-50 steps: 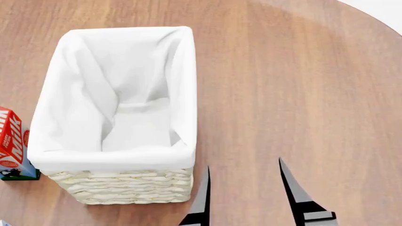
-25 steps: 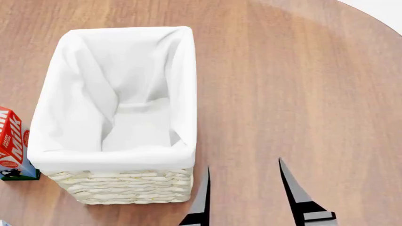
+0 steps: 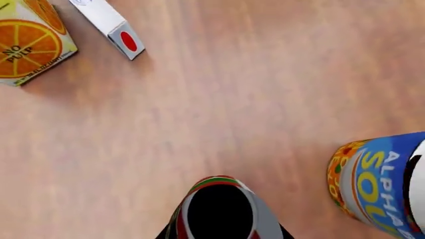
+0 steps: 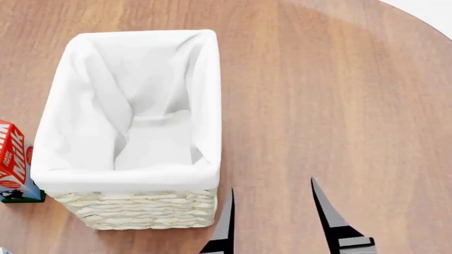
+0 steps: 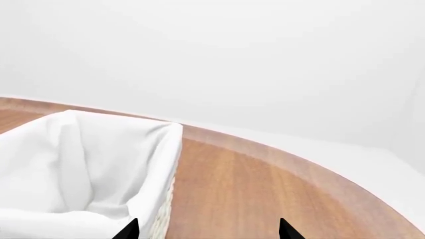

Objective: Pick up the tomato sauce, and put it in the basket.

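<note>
The tomato sauce (image 3: 219,209) is a small can with a red and green label, close under the left wrist camera. My left gripper (image 3: 224,233) is shut on it; dark fingertips (image 3: 164,235) press against both of its sides. This arm and the can are outside the head view. The basket (image 4: 211,106) is cream wicker with a white cloth lining and stands on the wooden table with nothing in it. My right gripper (image 4: 272,185) hangs open and empty just right of the basket's near corner. The basket's rim (image 5: 166,149) also shows in the right wrist view, beside the right gripper (image 5: 208,226).
A blue-and-yellow soup can (image 3: 381,189) stands close beside the tomato sauce. An orange juice carton (image 3: 30,42) and a small white box with a red dot (image 3: 109,25) lie further off. A red milk carton (image 4: 12,161) stands left of the basket. The table's round edge (image 4: 424,21) curves at the far right.
In the head view my right gripper's fingers have shifted very slightly to the left. The basket and the milk carton have not moved.
</note>
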